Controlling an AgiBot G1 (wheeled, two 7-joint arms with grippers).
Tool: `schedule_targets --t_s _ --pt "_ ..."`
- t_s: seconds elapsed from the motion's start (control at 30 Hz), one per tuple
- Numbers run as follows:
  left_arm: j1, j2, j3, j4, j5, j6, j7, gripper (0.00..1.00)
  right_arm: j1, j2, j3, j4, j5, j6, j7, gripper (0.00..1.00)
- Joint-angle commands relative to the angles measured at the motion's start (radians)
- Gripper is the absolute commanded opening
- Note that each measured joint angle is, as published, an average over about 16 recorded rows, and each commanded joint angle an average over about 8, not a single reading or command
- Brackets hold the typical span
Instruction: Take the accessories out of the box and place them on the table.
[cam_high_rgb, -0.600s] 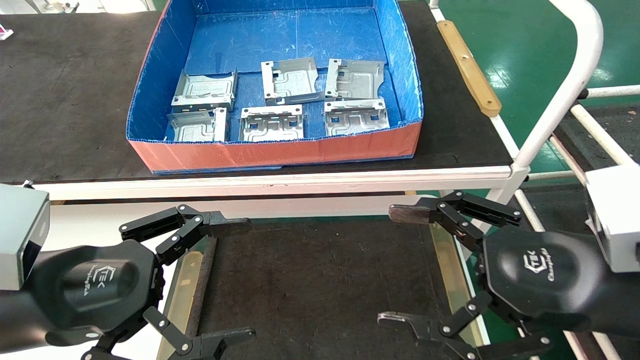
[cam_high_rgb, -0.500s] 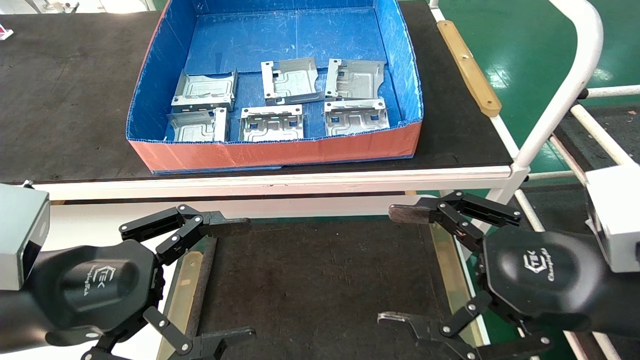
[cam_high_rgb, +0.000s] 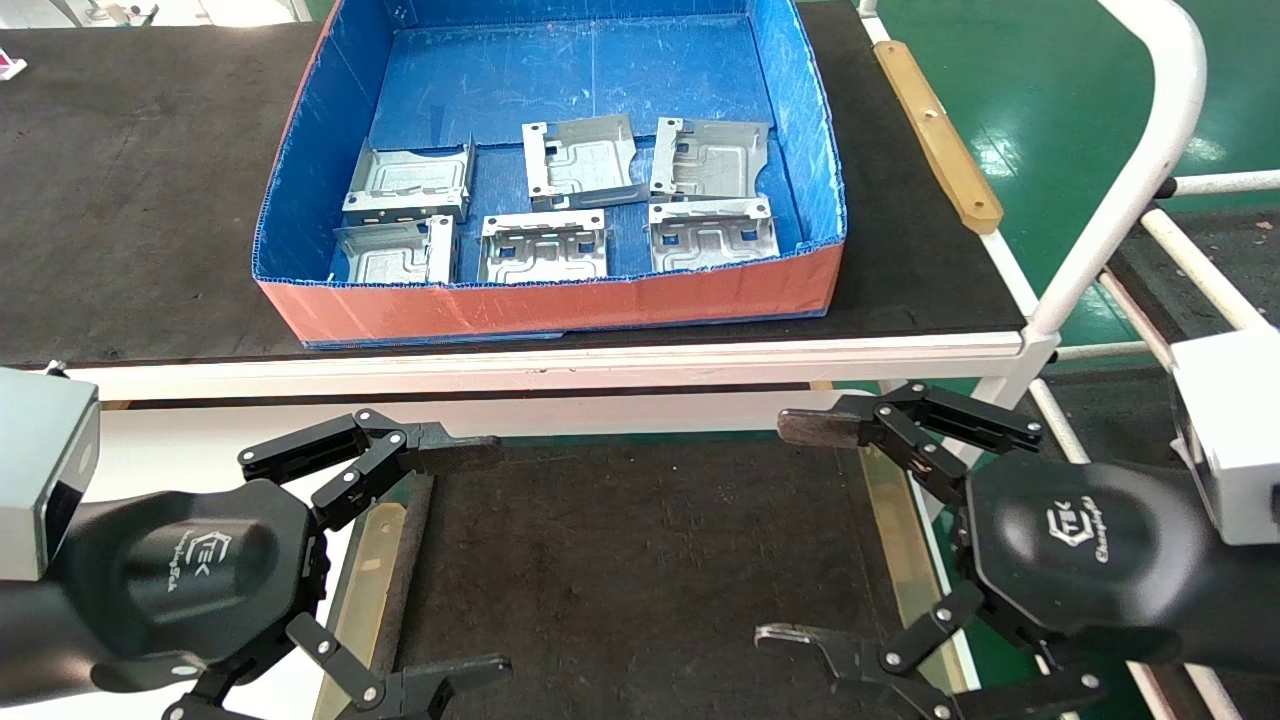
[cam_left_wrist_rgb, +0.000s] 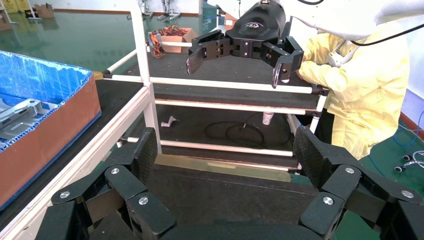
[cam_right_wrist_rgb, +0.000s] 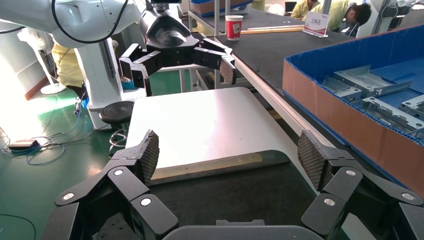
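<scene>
Several silver stamped plates (cam_high_rgb: 583, 160) lie in two rows in the near half of the blue box (cam_high_rgb: 560, 300), which has an orange-red outside and stands on the far bench. My left gripper (cam_high_rgb: 482, 555) is open and empty above the left side of the table's dark mat (cam_high_rgb: 640, 560). My right gripper (cam_high_rgb: 790, 532) is open and empty above the mat's right side. Both are well short of the box. The left wrist view shows my left gripper (cam_left_wrist_rgb: 227, 152) over the mat and the box wall (cam_left_wrist_rgb: 50, 115). The right wrist view shows my right gripper (cam_right_wrist_rgb: 227, 155), the box (cam_right_wrist_rgb: 350, 110) and plates (cam_right_wrist_rgb: 370, 82).
The box stands on a black-matted bench with a white front rail (cam_high_rgb: 540, 355). A white tube frame (cam_high_rgb: 1130, 180) rises at the right. Tan strips (cam_high_rgb: 890, 540) edge the mat. A person in yellow (cam_left_wrist_rgb: 370, 85) stands beyond the right side. A red cup (cam_right_wrist_rgb: 233, 26) stands on the bench.
</scene>
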Motion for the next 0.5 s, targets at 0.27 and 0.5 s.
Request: schedule_targets --t_s 0.27,0.5 --pt "-0.003 0.008 0.002 0.008 0.004 -0.019 -0.009 1.00 0.000 0.000 0.000 0.000 0.000 0.000 0.000 1.00" --pt "-0.043 0.047 0.018 0.022 0.027 -0.106 -0.078 1.00 0.000 0.000 0.000 0.000 0.000 0.000 0.000 1.00"
